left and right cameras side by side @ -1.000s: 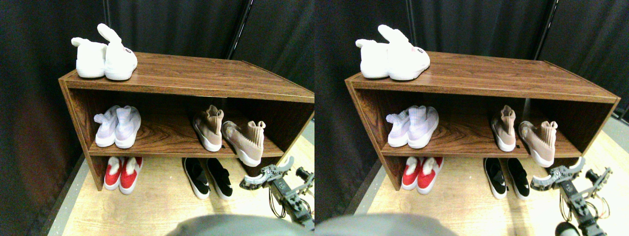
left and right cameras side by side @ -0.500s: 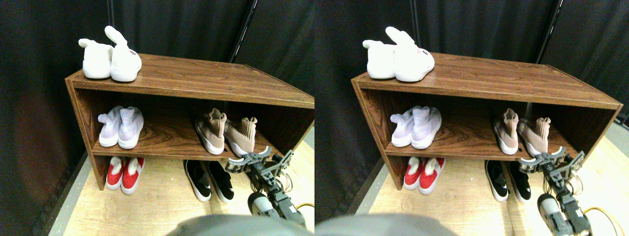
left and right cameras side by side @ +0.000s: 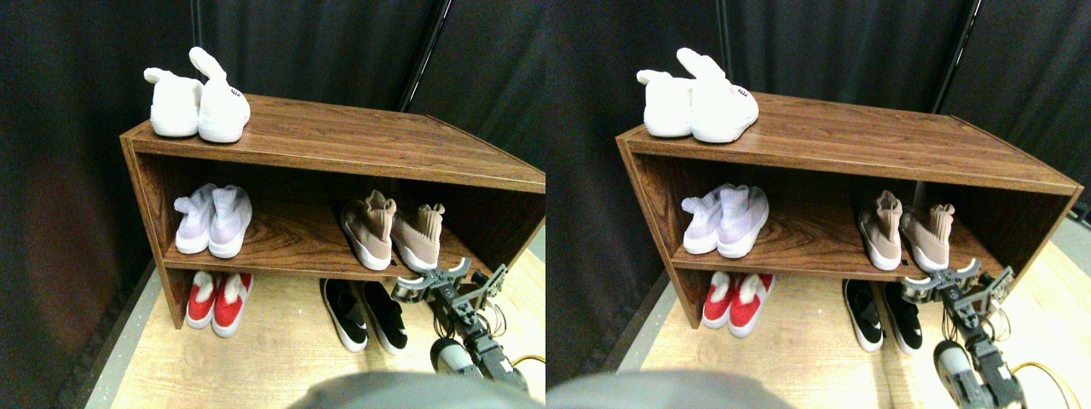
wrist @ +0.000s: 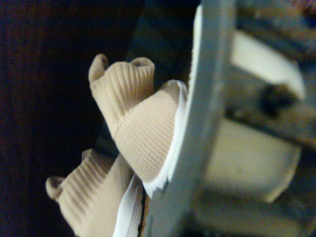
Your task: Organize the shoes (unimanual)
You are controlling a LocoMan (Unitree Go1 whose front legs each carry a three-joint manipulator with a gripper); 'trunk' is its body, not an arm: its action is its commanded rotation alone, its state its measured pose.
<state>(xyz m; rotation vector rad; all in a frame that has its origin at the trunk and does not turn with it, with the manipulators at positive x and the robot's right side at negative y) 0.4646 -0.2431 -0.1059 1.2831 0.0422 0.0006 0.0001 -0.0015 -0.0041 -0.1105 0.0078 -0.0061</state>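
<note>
Landmark: wooden shoe rack, two levels + floor beneath.
Tan knit sneakers: pair on rack's mid shelf, right part, side by side & touching, heels/sock collars toward cam, white soles showing. Right-hand one sits just behind the shelf's front edge. Wrist view: both ribbed collars close up, white sole edge against a blurred pale bar.
Black slip-ons: pair on wood floor under rack's right part, side by side, white soles visible, toes pointing out from rack.
Right gripper: just in front of rack's mid-shelf front edge, below the right tan sneaker, above & right of the slip-ons. Jaws look spread in a curved fork, nothing seen betw. them; whether a tip touches the sneaker's sole – can't tell.
Others: white bunny-ear slippers on rack's top, left end; lavender knit sneakers mid shelf, left; red slippers on floor under rack's left part.
</note>
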